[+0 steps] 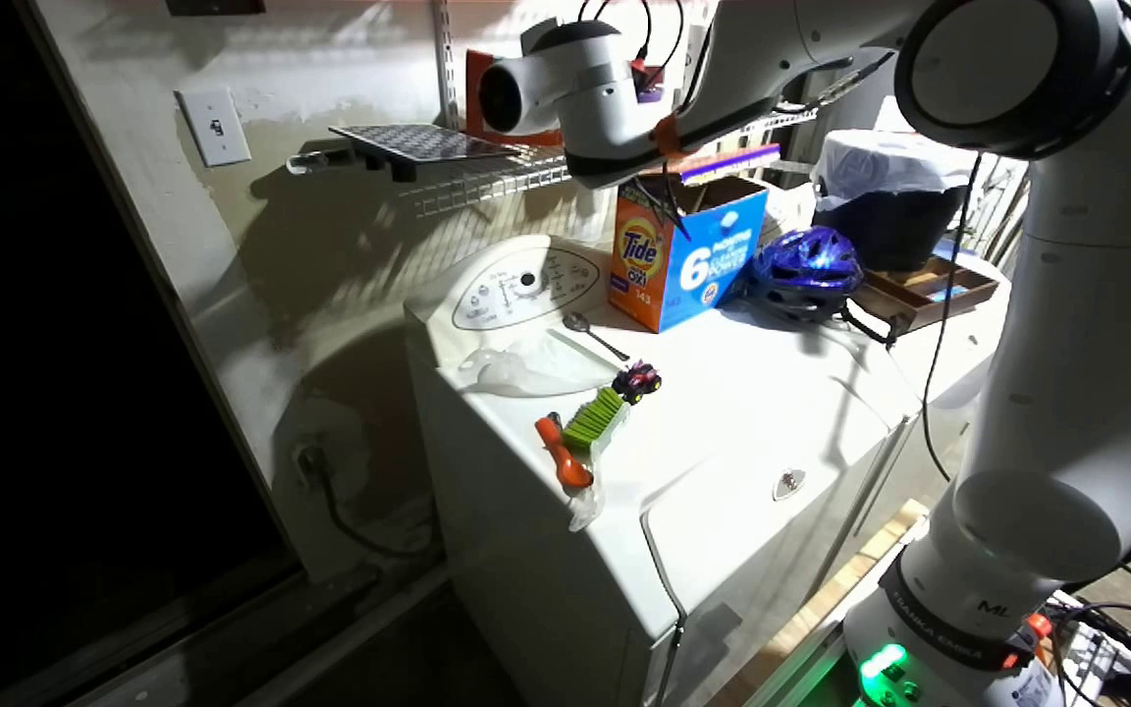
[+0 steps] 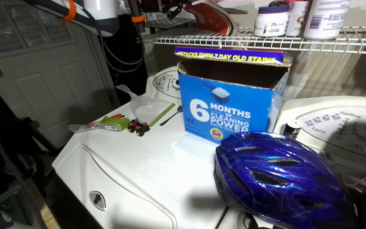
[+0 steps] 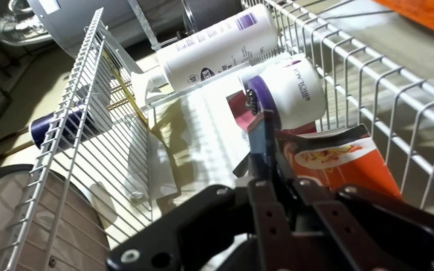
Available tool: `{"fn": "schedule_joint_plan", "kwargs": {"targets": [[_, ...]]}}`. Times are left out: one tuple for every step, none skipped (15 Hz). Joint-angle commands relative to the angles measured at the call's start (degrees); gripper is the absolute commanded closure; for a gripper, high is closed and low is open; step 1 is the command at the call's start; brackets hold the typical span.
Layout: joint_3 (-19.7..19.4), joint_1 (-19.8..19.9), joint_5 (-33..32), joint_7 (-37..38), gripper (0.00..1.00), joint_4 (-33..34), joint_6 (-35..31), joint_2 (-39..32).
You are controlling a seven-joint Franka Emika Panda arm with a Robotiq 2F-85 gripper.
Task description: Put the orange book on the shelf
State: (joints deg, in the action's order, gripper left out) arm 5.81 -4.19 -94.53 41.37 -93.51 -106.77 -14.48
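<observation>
The orange book stands bent on edge at the shelf; its lower edge seems to meet the wires. In an exterior view the book is curved, its pages fanned, above the white wire shelf. In an exterior view the book is partly hidden behind the arm, over the shelf. My gripper has its fingers close together on the book's upper part; the exact contact is dark. It shows partly at the top edge of an exterior view.
A white jar and large bottle stand on the shelf beyond the book. A dark gridded panel sits at the shelf's end. The open Tide carton is below the shelf, beside a blue helmet.
</observation>
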Motion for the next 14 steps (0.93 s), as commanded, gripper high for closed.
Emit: {"fn": "schedule_joint_plan", "kwargs": {"targets": [[0.0,-0.2,5.4,-8.1,0.98,-2.2,-0.4,2.3],[0.0,-0.2,6.5,-9.7,0.98,-2.2,-0.3,2.2],[0.0,-0.2,7.8,-11.5,0.98,-2.1,-0.3,2.0],[0.0,-0.3,8.9,-13.0,0.98,-2.1,-0.4,1.8],[0.0,-0.4,9.8,-14.5,0.98,-1.9,-0.1,1.4],[0.0,-0.5,10.7,-15.8,0.98,-1.9,-0.2,1.3],[0.0,-0.5,11.8,-17.5,0.98,-2.0,-0.2,1.2],[0.0,-0.5,13.2,-19.1,0.98,-2.0,-0.6,1.3],[0.1,-0.4,14.8,-20.4,0.98,-2.0,-1.1,1.5],[0.2,-0.3,16.7,-22.0,0.98,-1.9,-1.5,1.7],[0.2,-0.3,18.4,-23.3,0.98,-1.8,-1.7,1.8],[0.2,-0.2,20.4,-25.1,0.98,-1.7,-2.1,1.9],[0.2,-0.2,22.3,-26.8,0.98,-1.6,-2.3,1.8],[0.2,-0.2,24.2,-28.8,0.98,-1.6,-2.3,1.6]]}}
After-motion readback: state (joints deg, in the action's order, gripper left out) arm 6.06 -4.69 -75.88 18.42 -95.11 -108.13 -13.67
